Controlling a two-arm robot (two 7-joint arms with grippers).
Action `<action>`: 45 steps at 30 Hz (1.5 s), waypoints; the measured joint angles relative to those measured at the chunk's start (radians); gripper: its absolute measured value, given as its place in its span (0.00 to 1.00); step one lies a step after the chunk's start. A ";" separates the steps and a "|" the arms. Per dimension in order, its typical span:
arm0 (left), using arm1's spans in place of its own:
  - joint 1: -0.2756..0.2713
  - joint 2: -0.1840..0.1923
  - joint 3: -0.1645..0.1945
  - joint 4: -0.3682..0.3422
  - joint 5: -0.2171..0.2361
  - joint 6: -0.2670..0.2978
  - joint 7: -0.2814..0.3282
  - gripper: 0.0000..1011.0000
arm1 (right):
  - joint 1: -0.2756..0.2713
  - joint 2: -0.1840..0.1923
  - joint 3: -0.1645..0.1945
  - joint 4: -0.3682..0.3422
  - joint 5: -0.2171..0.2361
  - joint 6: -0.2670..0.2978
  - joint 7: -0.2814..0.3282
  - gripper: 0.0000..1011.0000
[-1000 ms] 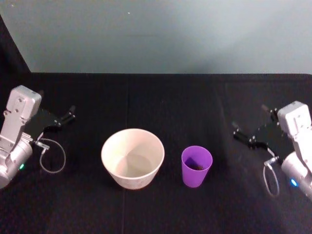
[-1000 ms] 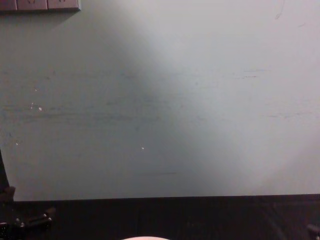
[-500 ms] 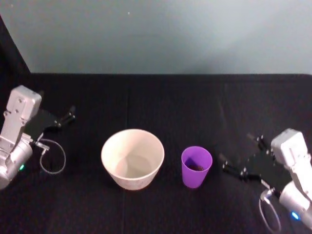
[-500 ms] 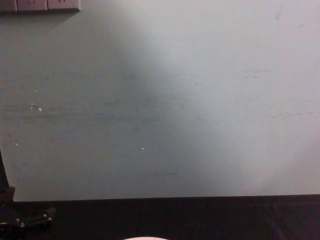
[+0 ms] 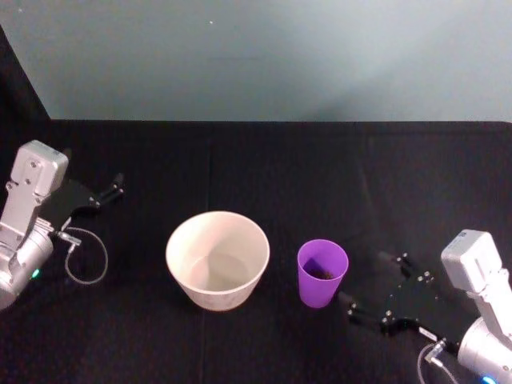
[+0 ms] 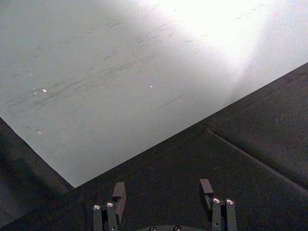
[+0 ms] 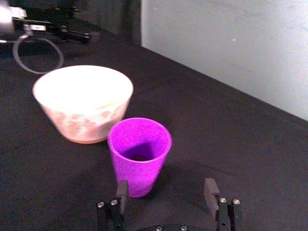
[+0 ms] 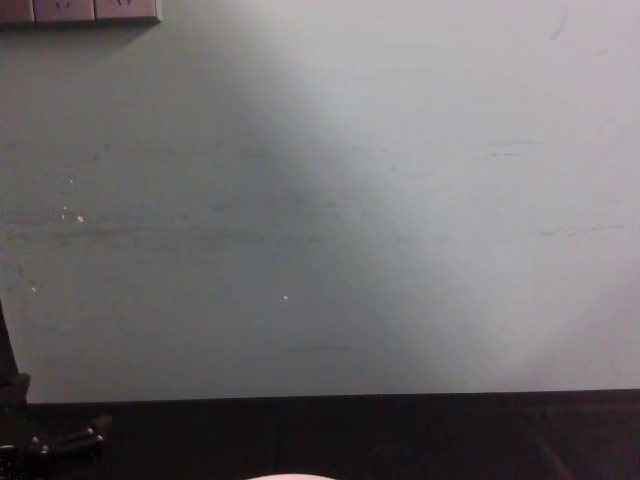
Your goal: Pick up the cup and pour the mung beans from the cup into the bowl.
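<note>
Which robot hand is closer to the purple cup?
The right. The right gripper sits open just beside the cup, not touching it. The left gripper is parked far off, beyond the bowl.

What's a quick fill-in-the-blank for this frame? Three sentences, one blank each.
1. The purple cup stands upright on the black table, on the robot's ____ side of the bowl.
2. The right gripper is low beside the cup, not touching it, with its fingers ____.
3. The left gripper is parked at the table's far left, nearer the ____ than the cup.

Missing words: right; open; bowl
</note>
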 joint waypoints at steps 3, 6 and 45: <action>0.000 0.000 0.000 0.000 0.000 0.000 0.000 0.99 | -0.001 -0.005 -0.003 -0.002 0.003 0.004 0.019 0.99; 0.000 0.000 0.000 0.000 0.000 0.000 0.000 0.99 | 0.004 -0.027 -0.010 0.005 0.004 0.004 0.038 0.99; 0.000 0.000 0.000 0.000 0.000 0.000 0.000 0.99 | 0.078 -0.263 -0.015 0.200 -0.102 -0.137 0.082 0.99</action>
